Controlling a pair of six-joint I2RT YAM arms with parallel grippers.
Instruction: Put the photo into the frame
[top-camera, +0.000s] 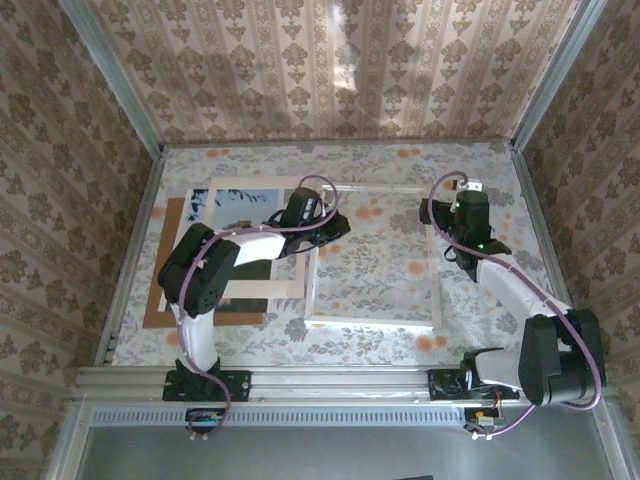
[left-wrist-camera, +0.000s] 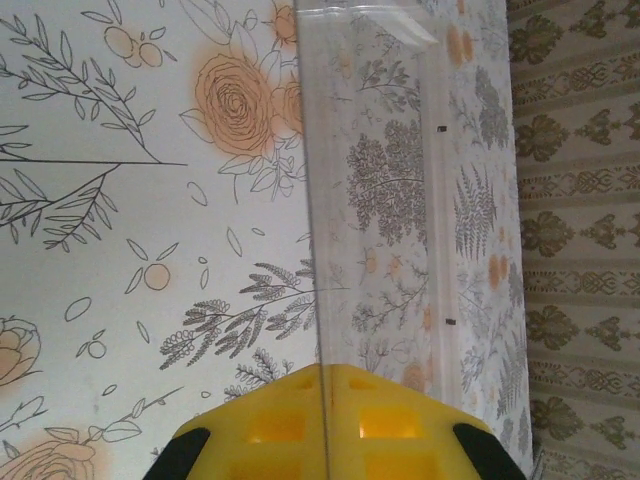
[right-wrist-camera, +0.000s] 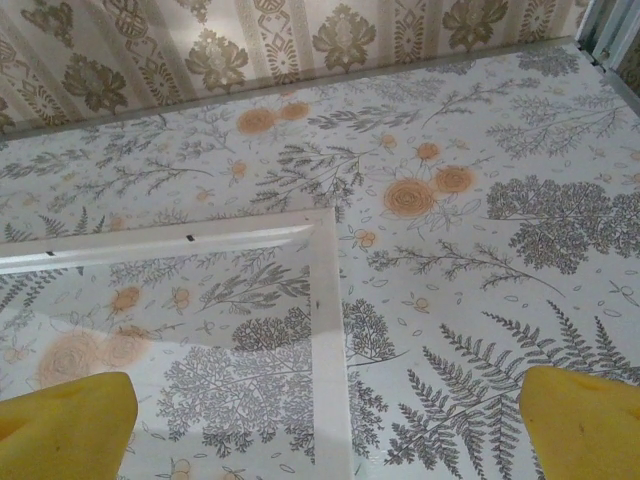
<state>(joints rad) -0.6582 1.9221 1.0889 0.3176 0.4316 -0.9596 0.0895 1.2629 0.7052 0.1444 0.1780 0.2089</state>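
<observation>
Photo outside frame, on its L.

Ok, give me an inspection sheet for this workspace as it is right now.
Surface: floral-papered table.
Job's things: frame at centre; photo to its left, bordered by a white mat.
Clutter: brown board under the mat.
Grippers: left gripper shut on the frame's clear edge; right gripper open above a frame corner.
Cables: purple cables in loose loops.
Surroundings: patterned walls, metal rail at near edge.
</observation>
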